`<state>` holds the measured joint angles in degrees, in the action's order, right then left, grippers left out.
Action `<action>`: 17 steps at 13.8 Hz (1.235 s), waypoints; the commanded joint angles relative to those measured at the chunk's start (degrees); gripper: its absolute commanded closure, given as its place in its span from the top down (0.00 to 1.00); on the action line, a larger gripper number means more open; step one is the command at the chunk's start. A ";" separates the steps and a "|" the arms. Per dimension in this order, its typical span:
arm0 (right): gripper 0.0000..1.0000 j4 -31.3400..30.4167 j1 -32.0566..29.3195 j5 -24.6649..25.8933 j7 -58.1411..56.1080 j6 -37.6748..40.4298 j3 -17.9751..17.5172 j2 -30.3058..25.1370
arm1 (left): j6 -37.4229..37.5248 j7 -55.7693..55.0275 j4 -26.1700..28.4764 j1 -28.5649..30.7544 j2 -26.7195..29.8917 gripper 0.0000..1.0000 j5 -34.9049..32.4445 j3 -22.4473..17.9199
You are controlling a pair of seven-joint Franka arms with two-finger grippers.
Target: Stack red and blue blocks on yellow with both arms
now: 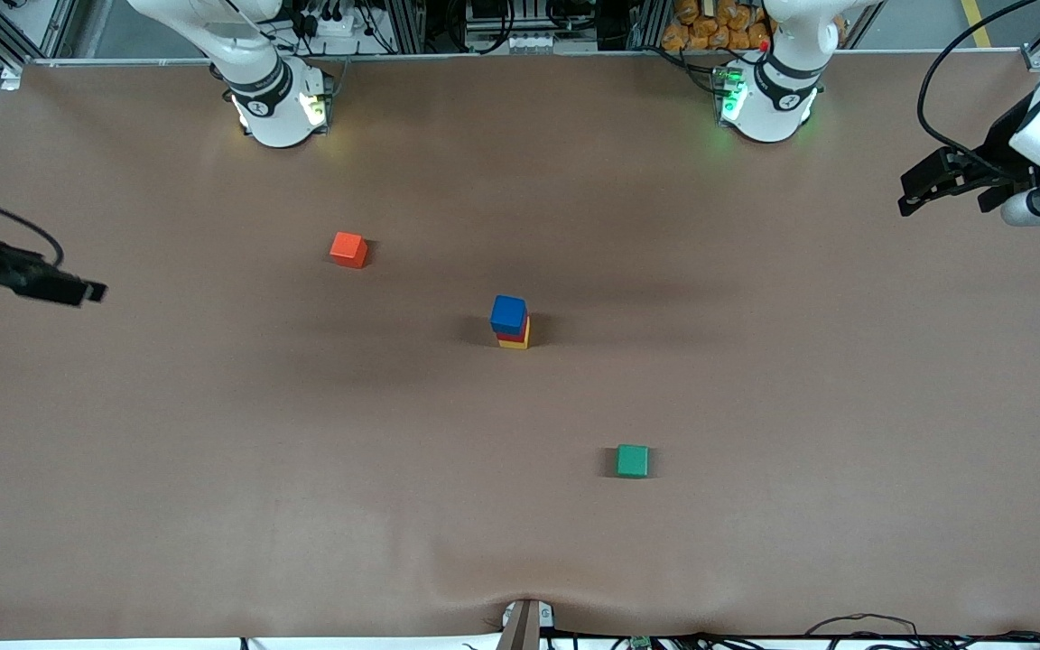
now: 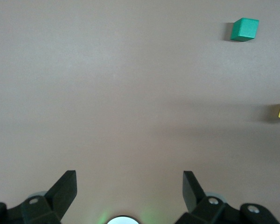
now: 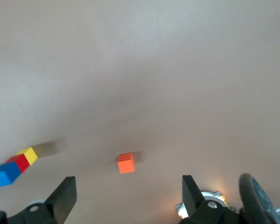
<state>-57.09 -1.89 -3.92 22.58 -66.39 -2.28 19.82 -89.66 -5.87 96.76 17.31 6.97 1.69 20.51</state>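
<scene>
A brown table (image 1: 213, 451) is spanning the whole front view, its covering rippling slightly at the edge nearest the front camera; aluminium framing, cables and a heap of orange items are lining the strip above the arm bases. Two white arms are standing at the table. The left arm (image 1: 777, 81) is reaching out over its own end of the table, where the left gripper (image 1: 922, 194) is hanging with its fingers (image 2: 65, 189) spread wide and nothing between them. The right arm (image 1: 258, 81) is moving, and the right gripper (image 1: 78, 291) is hovering over the right arm's end of the table, fingers released and empty. Five cubes of equal size are lying on the table. Three are forming one upright stack near the table's middle, its long axis running vertical: the yellow cube (image 1: 520, 341) is sitting on the table, the red cube (image 1: 511, 336) on it, and the blue cube (image 1: 508, 314) on top, slightly offset. One orange-red cube (image 1: 348, 249) is lying farther from the front camera, toward the right arm's end. One green cube (image 1: 633, 460) is lying nearer the front camera, well apart from the stack.
</scene>
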 commanded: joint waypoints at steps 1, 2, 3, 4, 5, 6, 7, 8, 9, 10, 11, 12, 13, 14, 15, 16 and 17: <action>1.00 -5.55 -0.13 1.73 -4.82 0.73 -0.36 -6.88 | -0.95 1.03 1.86 0.53 1.91 1.00 0.07 0.14; 1.00 -9.84 0.13 1.81 -4.92 -0.92 -0.36 -9.69 | -0.95 1.03 1.95 0.53 2.00 1.00 -0.01 0.14; 1.00 -14.32 -0.13 1.73 -4.92 -4.07 -0.45 -12.24 | -0.87 1.03 2.03 0.53 2.17 1.00 0.07 0.14; 1.00 -19.42 -0.31 1.73 -5.26 -6.89 -0.36 -15.05 | -0.95 1.03 2.30 0.53 2.43 1.00 0.07 0.14; 1.00 -23.30 0.13 1.81 -5.36 -8.91 -0.36 -17.77 | -0.95 1.03 2.30 0.53 2.52 1.00 0.07 0.14; 1.00 -26.21 0.74 2.51 -5.36 -9.63 -0.62 -20.24 | -0.95 1.03 2.30 0.53 2.70 1.00 0.07 0.14; 1.00 -27.97 1.01 2.52 -5.53 -9.73 -0.45 -21.65 | -0.95 1.03 2.30 0.53 2.70 1.00 0.07 0.14; 1.00 -29.38 0.84 2.52 -6.31 -11.21 -0.36 -22.10 | -0.95 1.03 2.30 0.53 2.70 1.00 0.07 0.14; 1.00 -30.97 0.66 2.52 -7.54 -13.13 -0.19 -22.45 | -0.95 1.03 2.21 0.62 2.61 1.00 0.07 0.14; 1.00 -31.59 0.66 2.52 -8.86 -14.11 -0.10 -23.15 | -0.95 1.03 2.21 0.62 2.61 1.00 0.07 0.14; 1.00 -31.77 0.48 2.52 -9.92 -14.56 -0.10 -23.25 | -0.95 1.03 2.12 0.62 2.61 1.00 0.07 0.06; 1.00 -31.77 0.57 2.61 -10.71 -14.65 -0.10 -23.25 | -0.95 1.03 2.03 0.62 2.53 1.00 0.07 0.06; 1.00 -32.21 0.83 2.87 -10.72 -14.74 -0.18 -23.42 | -1.13 1.03 2.03 0.62 2.35 1.00 0.07 0.06; 1.00 -32.30 0.83 2.96 -10.80 -15.08 -0.19 -23.42 | -1.30 1.03 2.03 0.70 2.35 1.00 0.07 0.06; 1.00 -31.95 0.66 2.96 -10.89 -15.52 -0.19 -23.16 | -1.31 1.03 2.12 0.62 2.35 1.00 0.07 0.06; 1.00 -31.43 0.57 3.13 -10.89 -15.96 -0.19 -22.90 | -1.39 1.03 2.03 0.62 2.26 1.00 0.07 0.06; 1.00 -30.46 0.74 3.57 -10.98 -15.97 -0.27 -22.64 | -1.57 1.03 2.03 0.62 2.17 1.00 0.07 0.06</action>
<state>-86.95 -1.24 -1.82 12.63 -81.44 -2.44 -1.47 -90.19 -5.86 97.45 17.33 7.65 1.69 20.43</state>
